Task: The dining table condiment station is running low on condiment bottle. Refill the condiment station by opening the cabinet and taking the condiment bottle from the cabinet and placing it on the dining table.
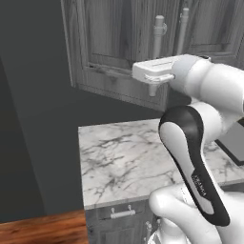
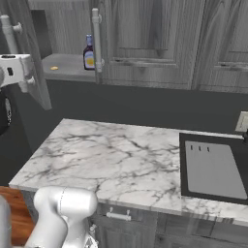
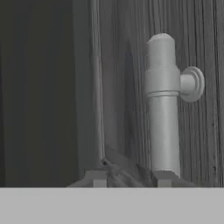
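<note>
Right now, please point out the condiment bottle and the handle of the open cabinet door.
condiment bottle [image 2: 88, 54], right base view, on its yellow label.
door handle [image 3: 162, 131], hand view, on the bar's middle.

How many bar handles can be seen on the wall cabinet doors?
2. One handle is on the swung-open door at the left, by the robot's hand; the other handle is on the next door, beside the condiment bottle. More may be hidden.

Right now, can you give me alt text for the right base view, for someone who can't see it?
A grey wall cabinet's door stands swung open at upper left, with the robot's hand at its bar handle. Inside, the dark condiment bottle stands on the shelf. Below lies a marble counter with a dark inset panel at right.
</note>
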{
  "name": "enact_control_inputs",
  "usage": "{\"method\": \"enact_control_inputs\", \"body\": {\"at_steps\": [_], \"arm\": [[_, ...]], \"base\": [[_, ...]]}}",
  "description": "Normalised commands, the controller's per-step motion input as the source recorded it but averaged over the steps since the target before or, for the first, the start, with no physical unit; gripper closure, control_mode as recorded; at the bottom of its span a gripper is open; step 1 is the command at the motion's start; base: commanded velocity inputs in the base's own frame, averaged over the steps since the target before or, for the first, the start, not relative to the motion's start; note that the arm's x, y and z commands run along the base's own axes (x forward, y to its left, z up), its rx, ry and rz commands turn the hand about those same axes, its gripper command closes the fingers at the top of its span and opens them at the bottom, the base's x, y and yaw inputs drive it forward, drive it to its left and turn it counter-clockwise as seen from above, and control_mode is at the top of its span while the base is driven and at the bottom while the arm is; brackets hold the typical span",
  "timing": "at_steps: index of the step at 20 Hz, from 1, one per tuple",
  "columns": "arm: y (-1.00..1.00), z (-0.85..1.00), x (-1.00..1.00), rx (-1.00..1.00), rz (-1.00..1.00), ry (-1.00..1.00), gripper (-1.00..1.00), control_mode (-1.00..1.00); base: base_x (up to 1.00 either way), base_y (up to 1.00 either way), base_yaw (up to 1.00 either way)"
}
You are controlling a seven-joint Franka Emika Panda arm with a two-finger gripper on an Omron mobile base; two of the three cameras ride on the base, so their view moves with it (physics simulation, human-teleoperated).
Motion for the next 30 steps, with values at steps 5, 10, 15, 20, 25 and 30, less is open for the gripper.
{"method": "enact_control_inputs", "body": {"at_steps": [5, 10, 15, 20, 25, 30], "arm": [[0.32, -0.09, -0.19, 0.03, 0.0, 0.08, -1.0, -1.0], [-0.88, 0.01, -0.62, 0.3, -0.04, 0.01, -1.0, -1.0], [-1.0, 0.08, -0.61, 0.39, 0.0, 0.03, -1.0, -1.0], [-0.86, -0.01, 0.15, 0.34, 0.02, 0.23, -1.0, -1.0], [-0.19, -0.31, 0.97, 0.28, 0.1, 0.36, -1.0, -1.0], [0.03, -0.41, 1.0, 0.21, 0.12, 0.23, -1.0, -1.0]], "base": [[0.0, 0.0, 0.0], [0.0, 0.0, 0.0], [0.0, 0.0, 0.0], [0.0, 0.0, 0.0], [0.0, 0.0, 0.0], [0.0, 0.0, 0.0]]}}
